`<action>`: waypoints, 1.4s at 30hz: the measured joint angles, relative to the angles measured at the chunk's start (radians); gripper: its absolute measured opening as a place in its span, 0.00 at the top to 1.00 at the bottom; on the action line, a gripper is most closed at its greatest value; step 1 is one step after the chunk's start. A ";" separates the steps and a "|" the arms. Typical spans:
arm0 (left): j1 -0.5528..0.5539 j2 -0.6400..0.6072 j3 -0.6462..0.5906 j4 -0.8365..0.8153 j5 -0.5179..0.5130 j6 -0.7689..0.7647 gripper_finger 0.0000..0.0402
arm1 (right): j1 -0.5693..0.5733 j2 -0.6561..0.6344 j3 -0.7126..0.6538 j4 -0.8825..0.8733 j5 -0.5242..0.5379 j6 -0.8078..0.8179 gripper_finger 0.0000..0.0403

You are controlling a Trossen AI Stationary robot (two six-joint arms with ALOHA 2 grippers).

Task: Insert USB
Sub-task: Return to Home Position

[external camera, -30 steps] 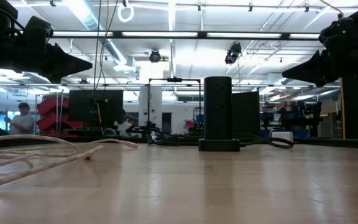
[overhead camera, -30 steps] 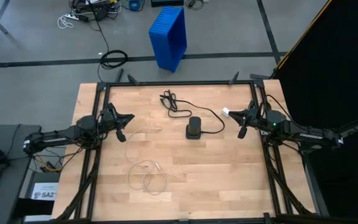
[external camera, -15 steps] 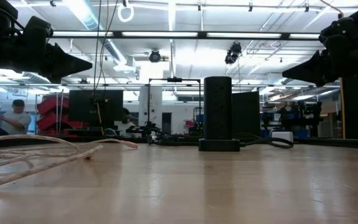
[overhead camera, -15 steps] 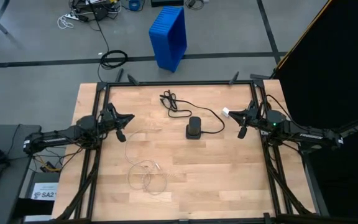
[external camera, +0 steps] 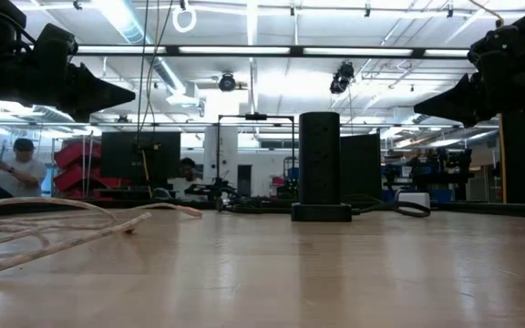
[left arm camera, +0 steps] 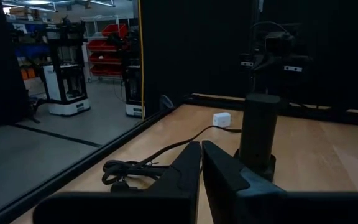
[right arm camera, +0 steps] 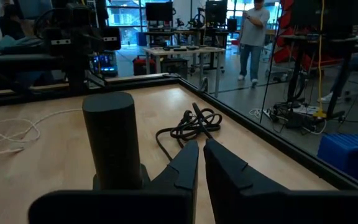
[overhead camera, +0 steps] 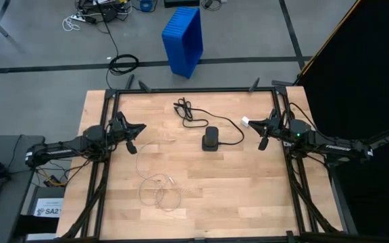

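Observation:
A black power tower (overhead camera: 211,140) stands upright on the wooden table (overhead camera: 248,196), near its middle. Its black cord (overhead camera: 186,111) lies coiled toward the far edge and runs past a white plug (overhead camera: 246,122). A white USB cable (overhead camera: 159,190) lies in loose loops on the near left part of the table and shows in the low view (external camera: 62,223) too. My left gripper (overhead camera: 139,127) hovers shut at the table's left edge, pointing level toward the tower (left arm camera: 258,134). My right gripper (overhead camera: 254,125) hovers shut at the right edge, also pointing at the tower (right arm camera: 114,140). Neither touches anything.
A black metal frame (overhead camera: 194,90) runs around the table's edges. A blue crate (overhead camera: 184,39) and cables lie on the floor beyond the far edge. A black curtain (overhead camera: 363,67) hangs to the right. People stand in the room behind (external camera: 21,169).

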 joint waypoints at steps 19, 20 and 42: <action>0.000 0.000 0.000 0.000 0.000 0.000 1.00 | 0.000 0.000 0.000 0.000 0.000 0.000 0.99; 0.000 0.000 0.000 0.000 0.000 0.000 1.00 | 0.000 0.000 0.000 0.000 0.000 0.000 0.99; 0.000 0.000 0.000 0.000 0.000 0.000 1.00 | 0.000 0.000 0.000 0.000 0.000 0.000 0.99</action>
